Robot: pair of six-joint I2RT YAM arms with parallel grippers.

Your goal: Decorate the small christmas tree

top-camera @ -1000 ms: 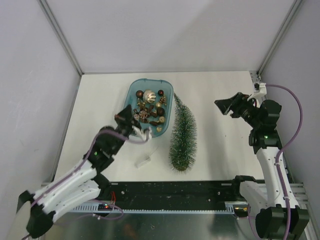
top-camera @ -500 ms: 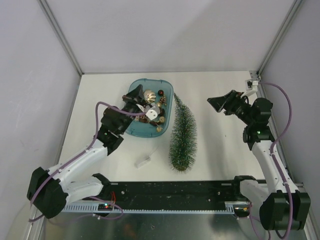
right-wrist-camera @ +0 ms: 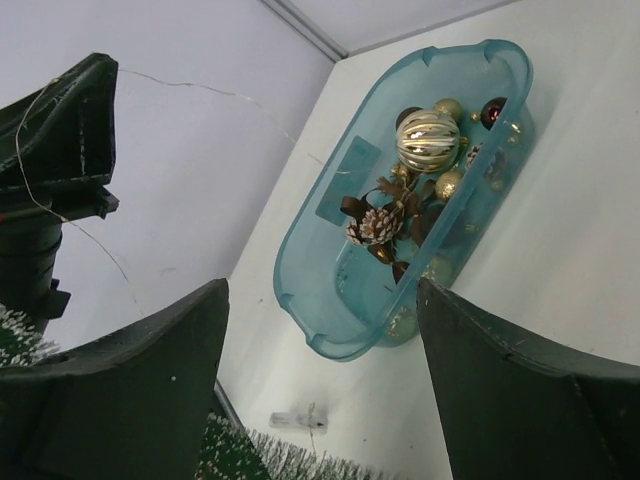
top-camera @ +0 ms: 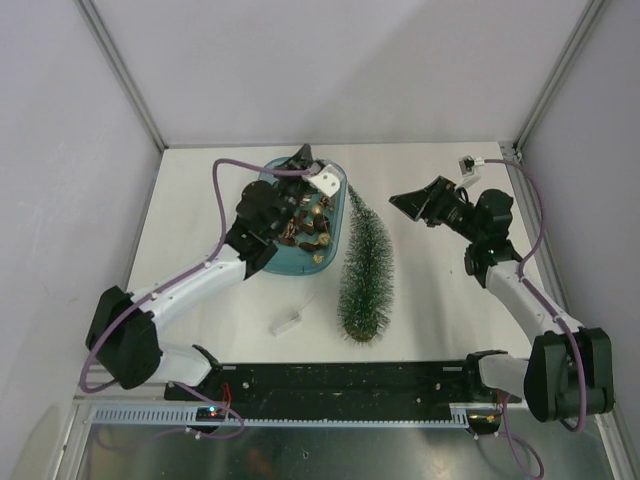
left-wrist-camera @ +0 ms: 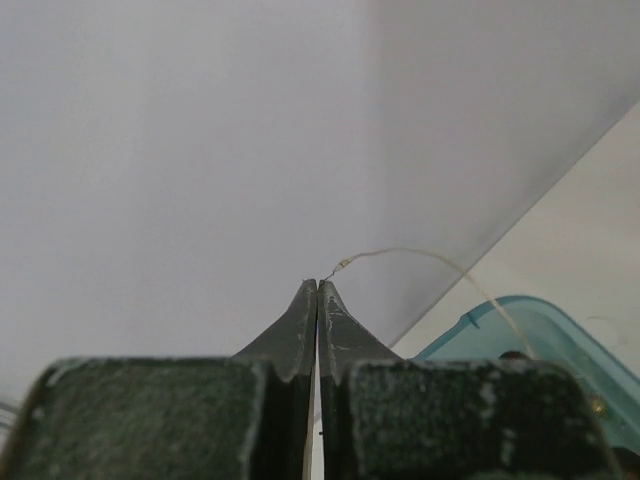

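the tree point(top-camera: 365, 265) stands upright on the table point(top-camera: 440, 290) just right of the tray point(top-camera: 262, 185). its long axis runs upward, with the round base on the table and the tip up in the air. the left claw point(top-camera: 303, 152) hangs over the far end of the tray, so the tree's tip is to its right and a little nearer. its fingers are pressed together on a hair-thin wire point(left-wrist-camera: 400, 251) that arcs away from the tips. where the wire ends cannot be told. the right claw point(top-camera: 404, 201) sits on the other side, spread wide with nothing between the fingers. it points left at the upper half of the tree, broadside to the trunk. in its own view the tray of ornaments point(right-wrist-camera: 425, 140) fills the gap between the fingers, and green bristles show at the bottom edge. the right arm looks nearer the trunk and the left nearer the tip. any wrap probably has to cross the axis, and the standing tree leaves room around it.
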